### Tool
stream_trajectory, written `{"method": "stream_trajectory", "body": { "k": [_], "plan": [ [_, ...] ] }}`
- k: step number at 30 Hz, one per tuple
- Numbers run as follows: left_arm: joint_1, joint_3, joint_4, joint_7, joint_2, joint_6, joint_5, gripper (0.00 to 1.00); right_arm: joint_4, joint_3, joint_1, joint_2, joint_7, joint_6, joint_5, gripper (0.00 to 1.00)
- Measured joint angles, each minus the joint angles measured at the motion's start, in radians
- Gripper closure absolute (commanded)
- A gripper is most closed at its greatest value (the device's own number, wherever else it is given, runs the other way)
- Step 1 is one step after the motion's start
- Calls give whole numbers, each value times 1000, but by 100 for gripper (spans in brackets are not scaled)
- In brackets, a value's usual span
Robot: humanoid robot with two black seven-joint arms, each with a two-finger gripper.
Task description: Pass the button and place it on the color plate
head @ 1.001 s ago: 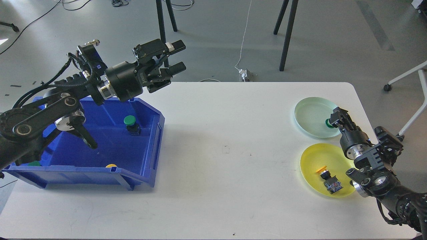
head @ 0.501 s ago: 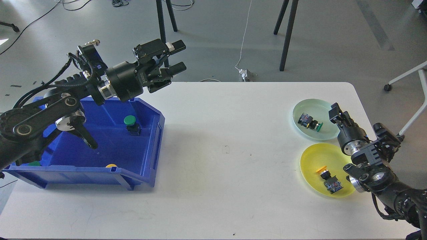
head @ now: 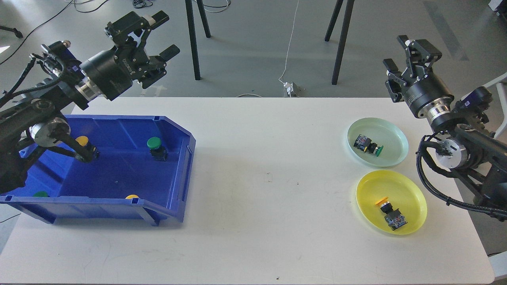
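A blue bin (head: 180,158) at the left holds a green-capped button (head: 155,147), a yellow-capped button (head: 84,143) and two more caps at its near wall. A green-capped button (head: 367,145) lies on its side in the pale green plate (head: 396,136). A yellow-capped button (head: 390,213) lies in the yellow plate (head: 412,194). My left gripper (head: 164,33) is open and empty, raised beyond the bin's far edge. My right gripper (head: 408,55) is open and empty, raised beyond the table's far right edge.
The white table (head: 269,178) spans the view between bin and plates. Black stand legs (head: 338,43) and a white cable with a plug (head: 291,88) are on the floor behind the table. A chair base (head: 481,89) stands at the far right.
My right gripper released the green button into the green plate, then lifted up and back. My left gripper pulled left and up, uncovering a yellow button in the bin.
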State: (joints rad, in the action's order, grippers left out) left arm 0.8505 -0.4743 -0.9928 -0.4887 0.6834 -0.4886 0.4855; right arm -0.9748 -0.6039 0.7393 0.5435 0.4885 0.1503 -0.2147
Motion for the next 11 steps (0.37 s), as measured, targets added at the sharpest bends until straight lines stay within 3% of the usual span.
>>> {"method": "stream_trajectory", "body": {
  "k": [2, 4, 5, 11],
  "plan": [
    [-14, 0, 33, 0, 9, 0, -25, 8, -51, -23, -8, 24, 0, 119, 32, 20],
    [-30, -1, 74, 0, 13, 0, -61, 6, -93, -32, -12, 51, 0, 246, 44, 4],
    [-36, -1, 95, 0, 13, 0, -78, 5, -106, -34, -12, 58, 0, 288, 47, 3],
    [-78, -5, 153, 0, 12, 0, -121, 4, -117, -38, -13, 44, 0, 338, 68, 3]
  ]
}}
